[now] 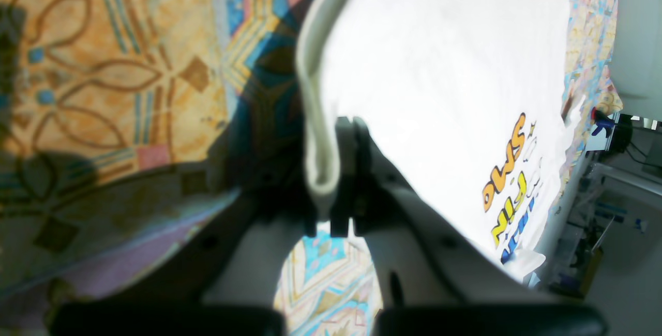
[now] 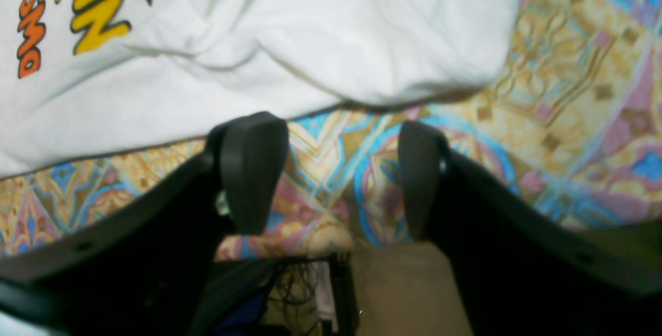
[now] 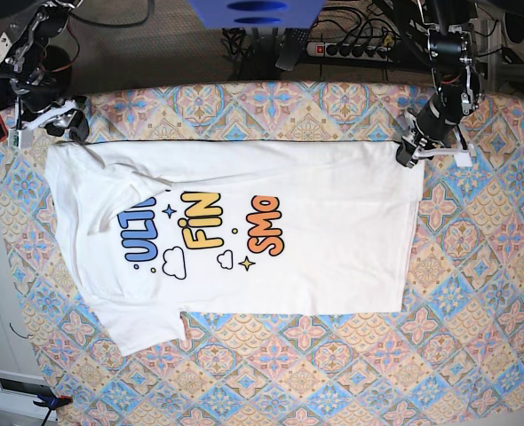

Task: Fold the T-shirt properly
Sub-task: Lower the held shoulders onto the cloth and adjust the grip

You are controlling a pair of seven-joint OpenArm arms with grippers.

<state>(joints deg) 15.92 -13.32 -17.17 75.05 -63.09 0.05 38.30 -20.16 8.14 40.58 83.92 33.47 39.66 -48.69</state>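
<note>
1. The T-shirt point(image 3: 315, 222) lies flat across the middle of the table point(image 3: 475, 337), print side up, its long axis running side to side in the base view. One sleeve points toward the near edge of the cloth-covered top.

2. The left pincer point(image 1: 345, 170) is clamped on a rolled white hem of the T-shirt at its far corner, on the base view's right.

3. The right pincer point(image 2: 336, 170) stands with jaws wide apart and holds nothing, poised just off the fabric's edge above the patterned tablecloth point(image 2: 569, 93).

4. Judged from the folds and creases, the cotton is light, limp and thin. It would drape and sag from any grip, and a one-corner lift would likely drag the rest askew.

5. Corners and hem edges look like the best holds. A pinch through the doubled seam should slip less than one on the single layer.

6. Bare table shows along the near side and at the base view's right, giving room to carry an edge over. Cables and a power strip point(image 3: 360, 44) lie beyond the far edge.
</note>
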